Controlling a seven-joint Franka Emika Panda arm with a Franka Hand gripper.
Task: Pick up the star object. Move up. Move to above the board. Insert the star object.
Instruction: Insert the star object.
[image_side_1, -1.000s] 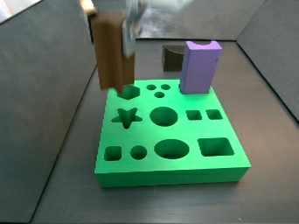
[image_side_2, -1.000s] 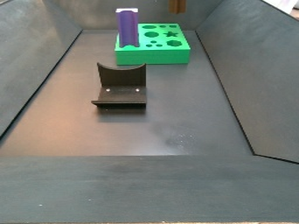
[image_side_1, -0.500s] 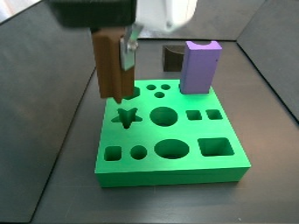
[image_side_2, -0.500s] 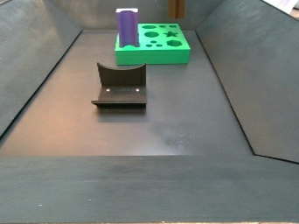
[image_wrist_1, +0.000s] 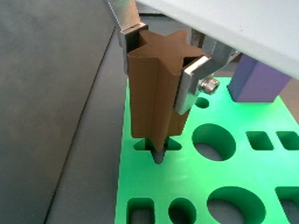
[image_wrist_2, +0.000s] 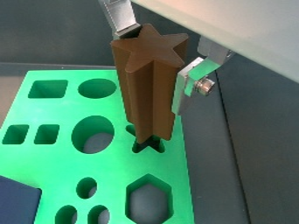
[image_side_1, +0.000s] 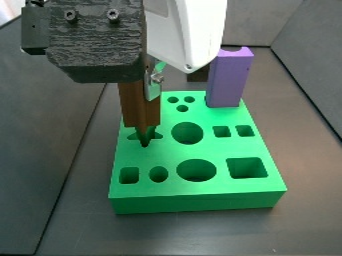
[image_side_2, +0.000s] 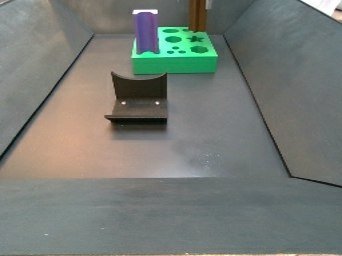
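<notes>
The gripper (image_side_1: 140, 88) is shut on the star object (image_side_1: 136, 112), a tall brown post with ridged star-profile sides, held upright. Both wrist views show the silver fingers (image_wrist_1: 193, 80) (image_wrist_2: 191, 83) clamped on opposite sides of the post (image_wrist_1: 156, 96) (image_wrist_2: 146, 87). The post's lower end sits right at the star-shaped hole of the green board (image_side_1: 194, 205), just above its mouth. The board also shows in both wrist views (image_wrist_1: 135, 179) (image_wrist_2: 68, 109) and far off in a side view (image_side_2: 181, 66), where the post (image_side_2: 198, 14) stands over it.
A purple block (image_side_1: 230, 78) with a notched top stands at the board's back edge, also seen in a side view (image_side_2: 144, 30) and a wrist view (image_wrist_1: 260, 79). The fixture (image_side_2: 136, 98) stands on the dark floor. Sloping grey walls enclose the floor.
The gripper has come down with the star object, from above the board's back left to the star hole. The board and purple block have not moved.
</notes>
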